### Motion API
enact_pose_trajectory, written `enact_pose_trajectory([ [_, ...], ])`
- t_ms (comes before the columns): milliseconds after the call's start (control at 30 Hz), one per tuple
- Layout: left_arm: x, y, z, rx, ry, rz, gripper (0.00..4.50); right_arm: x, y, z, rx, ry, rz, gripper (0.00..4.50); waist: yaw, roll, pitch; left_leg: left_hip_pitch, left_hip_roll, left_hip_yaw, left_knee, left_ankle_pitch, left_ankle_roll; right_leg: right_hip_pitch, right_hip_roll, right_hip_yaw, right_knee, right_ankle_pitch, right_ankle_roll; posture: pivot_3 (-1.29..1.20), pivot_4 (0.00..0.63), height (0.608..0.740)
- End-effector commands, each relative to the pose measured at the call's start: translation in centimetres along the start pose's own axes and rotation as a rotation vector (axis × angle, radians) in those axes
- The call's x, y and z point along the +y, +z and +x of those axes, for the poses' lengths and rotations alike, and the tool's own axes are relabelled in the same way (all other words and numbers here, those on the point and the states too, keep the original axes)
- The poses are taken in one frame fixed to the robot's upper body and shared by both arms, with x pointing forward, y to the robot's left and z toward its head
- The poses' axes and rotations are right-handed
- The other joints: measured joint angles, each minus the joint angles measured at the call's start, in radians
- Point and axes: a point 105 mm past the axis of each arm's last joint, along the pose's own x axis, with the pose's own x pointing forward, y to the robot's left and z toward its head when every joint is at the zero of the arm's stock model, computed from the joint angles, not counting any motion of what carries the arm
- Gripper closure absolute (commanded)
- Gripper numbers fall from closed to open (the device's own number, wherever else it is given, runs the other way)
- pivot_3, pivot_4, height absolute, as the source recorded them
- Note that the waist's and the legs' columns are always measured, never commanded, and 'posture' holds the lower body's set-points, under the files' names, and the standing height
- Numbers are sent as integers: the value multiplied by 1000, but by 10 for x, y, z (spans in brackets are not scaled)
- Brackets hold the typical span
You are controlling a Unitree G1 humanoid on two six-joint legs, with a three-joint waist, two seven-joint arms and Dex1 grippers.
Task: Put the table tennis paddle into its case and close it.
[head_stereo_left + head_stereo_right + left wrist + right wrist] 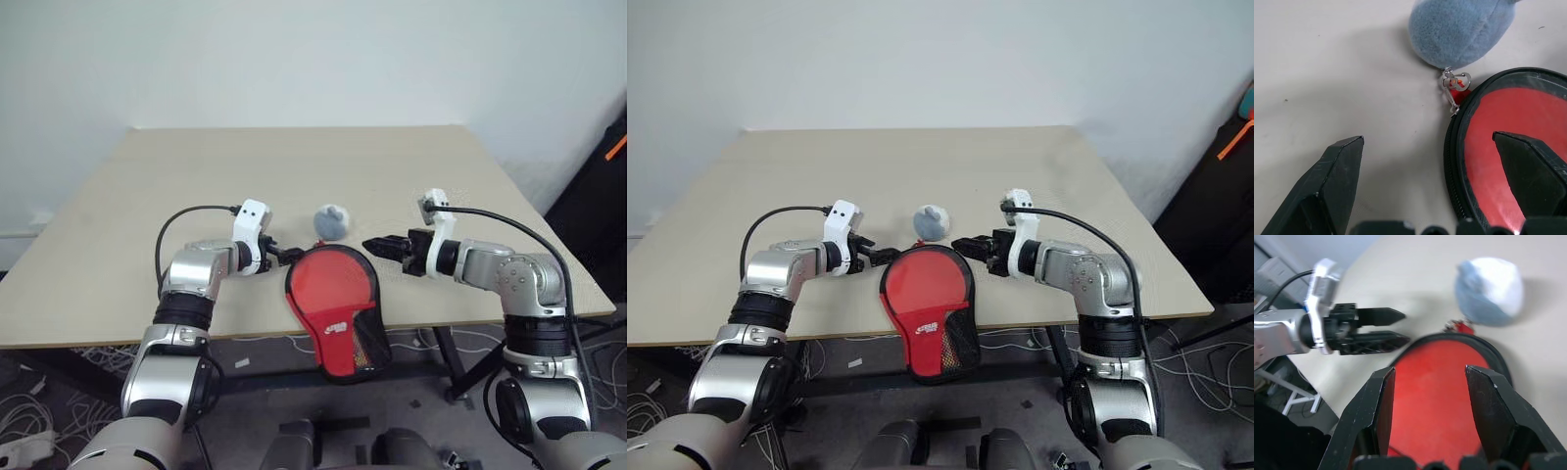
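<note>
The black case [345,345] lies at the table's front edge, its narrow end hanging over it. The red face of the table tennis paddle [331,279] shows through the case's clear side. My left gripper [292,257] is open at the left of the case's round head, one finger [1533,171] over the rim and the other over bare table. My right gripper [372,245] hovers a little above the head's right side, open, with nothing between its fingers [1493,406]. A red zip pull on a metal clasp [1455,85] sits at the top of the rim.
A small grey-white soft ball [331,221] rests on the table just behind the case, touching the clasp. The tan table [294,166] stretches back to a white wall. Cables and floor clutter lie below the front edge.
</note>
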Motion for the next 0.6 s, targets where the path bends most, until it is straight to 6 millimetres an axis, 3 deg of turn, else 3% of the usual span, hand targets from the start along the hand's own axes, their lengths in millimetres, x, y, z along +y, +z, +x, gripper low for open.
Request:
enact_pose_trajectory([
  [33, -2, 20, -4, -56, -12, 16, 0, 16, 7, 8, -25, 47, -82, 2037, 0, 0, 0, 0, 0, 0, 0, 0, 0, 0, 0, 0, 0, 0, 0, 0, 0, 722],
  [233, -28, 22, -12, -68, -166, 85, 0, 12, 9, 19, -39, 19, -98, 2037, 2, 0, 0, -1, 0, 0, 0, 0, 0, 0, -1, 0, -1, 0, 0, 0, 0, 722],
  [433, -70, 6, -17, -43, -349, 168, 0, -27, 40, 12, -186, -167, -72, 2037, 1, 0, 0, -1, -1, 0, -1, 0, 0, -1, -1, 2, -1, 1, -2, 0, 0, 722],
  [600, -75, -8, -4, -3, -313, 200, 0, -32, 57, 7, -265, -182, -63, 2037, 1, 1, 1, -1, 0, 0, -2, 0, 0, -2, 0, 3, -1, 2, -4, 0, 0, 722],
])
